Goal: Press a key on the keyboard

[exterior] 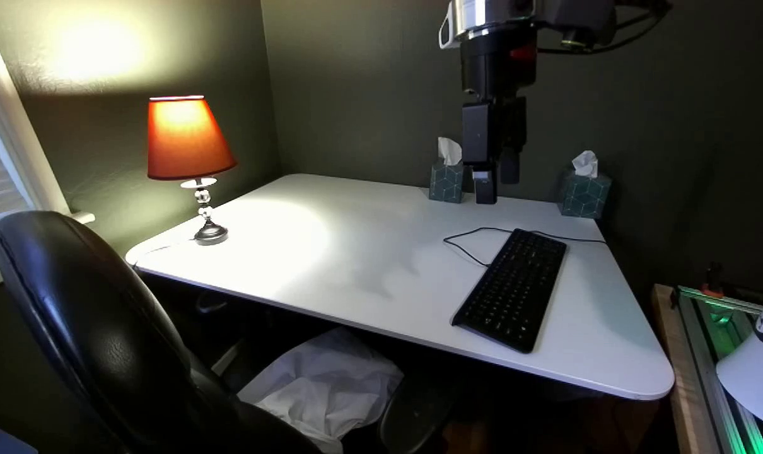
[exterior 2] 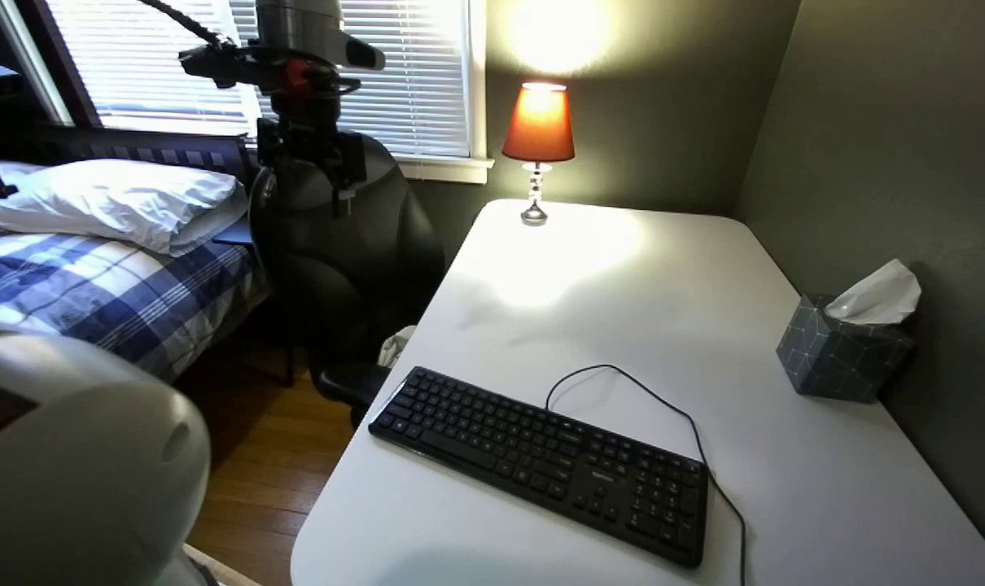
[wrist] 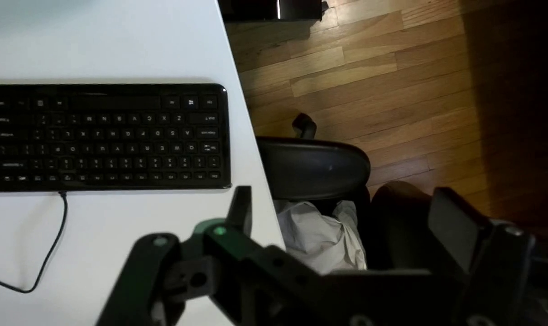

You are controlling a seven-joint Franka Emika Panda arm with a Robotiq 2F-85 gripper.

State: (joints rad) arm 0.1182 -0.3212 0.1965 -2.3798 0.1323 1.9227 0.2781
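1 keyboard [exterior 2: 541,464], black, flat on the table [exterior 2: 655,277]; 1 short end sits just inside the table's edge, and 1 thin cable [exterior 2: 691,419] leaves the rear long side. We note no contact with any key. 1 hand [wrist: 342,203], raised well above the table in both exterior views; its 2 fingers [wrist: 453,228] stand spread, with nothing held. In the wrist view we find the keyboard up and to the left of the hand, its long axis about parallel to the line from finger to finger, its table-edge end nearest. The press, we judge, calls for a shift along that axis, then a descent; spread fingers may strike 2 keys, so bringing them together seems wise. Also present: 1 lit lamp [exterior 2: 539,130], 1 black chair [exterior: 85,315], 2 tissue boxes [exterior: 584,194].
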